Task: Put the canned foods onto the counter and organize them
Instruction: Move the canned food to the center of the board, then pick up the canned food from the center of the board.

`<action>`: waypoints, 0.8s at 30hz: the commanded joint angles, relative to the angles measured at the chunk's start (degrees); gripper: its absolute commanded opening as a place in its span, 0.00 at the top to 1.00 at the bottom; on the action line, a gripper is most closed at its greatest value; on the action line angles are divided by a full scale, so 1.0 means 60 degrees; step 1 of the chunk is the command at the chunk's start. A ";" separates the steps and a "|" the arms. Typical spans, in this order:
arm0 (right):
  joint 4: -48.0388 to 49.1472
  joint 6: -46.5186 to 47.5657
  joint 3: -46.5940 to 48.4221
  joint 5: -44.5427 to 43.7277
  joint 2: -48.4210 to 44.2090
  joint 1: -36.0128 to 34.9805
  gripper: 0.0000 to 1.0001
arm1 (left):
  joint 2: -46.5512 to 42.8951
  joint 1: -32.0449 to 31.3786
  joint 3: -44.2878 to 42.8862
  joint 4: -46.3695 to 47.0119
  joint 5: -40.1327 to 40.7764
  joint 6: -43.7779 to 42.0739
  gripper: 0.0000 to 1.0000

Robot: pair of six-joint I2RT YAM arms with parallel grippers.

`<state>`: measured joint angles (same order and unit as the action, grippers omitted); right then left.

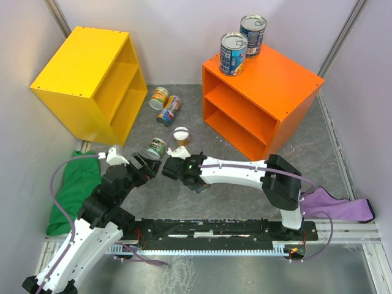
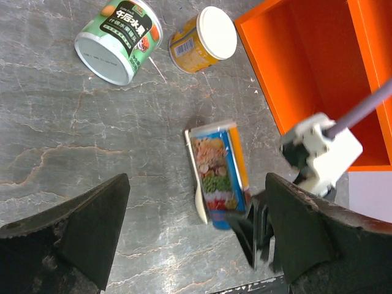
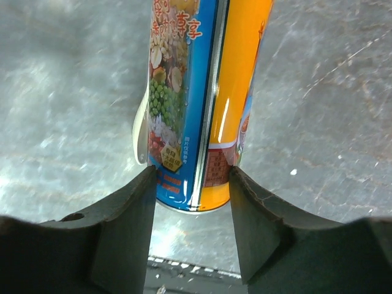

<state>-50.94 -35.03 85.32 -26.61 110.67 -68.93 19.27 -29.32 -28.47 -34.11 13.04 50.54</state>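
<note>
Two blue-labelled tins [image 1: 233, 54] [image 1: 253, 35] stand on top of the orange counter [image 1: 275, 86]. My right gripper [image 3: 191, 171] is shut on the bottom end of a slim blue-and-orange can [image 3: 202, 92], held low over the grey floor; the can also shows in the left wrist view [image 2: 217, 174]. My left gripper [image 2: 197, 179] is open and empty just left of it. A green can [image 2: 119, 40] and a yellow white-lidded can [image 2: 202, 40] lie beyond. Two more cans [image 1: 159, 98] [image 1: 168, 110] lie by the yellow cabinet.
The yellow cabinet [image 1: 86, 79] stands at the back left. A green cloth [image 1: 73, 190] lies at the left and a purple cloth [image 1: 337, 205] at the right. The arms' black base rail [image 1: 226, 229] runs along the near edge.
</note>
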 commanded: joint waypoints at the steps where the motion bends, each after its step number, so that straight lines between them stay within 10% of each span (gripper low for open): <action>1: -0.0678 -0.0847 0.0572 -0.0029 -0.0631 -0.0684 0.43 | 0.0048 0.0042 -0.0256 0.0413 -0.0195 0.0310 0.03; 10: -0.1331 -0.0640 0.1613 -0.0280 -0.0835 -0.0758 0.10 | -0.0009 0.0053 -0.0289 0.0310 -0.0244 0.0303 0.03; 24: -0.1076 0.0265 0.2673 0.0471 0.0078 0.0457 0.07 | -0.0253 0.0049 -0.0419 -0.0158 0.0083 0.0288 0.02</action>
<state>-58.35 -35.99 97.25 -25.54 109.21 -68.49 18.39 -29.32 -28.56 -34.76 12.43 51.40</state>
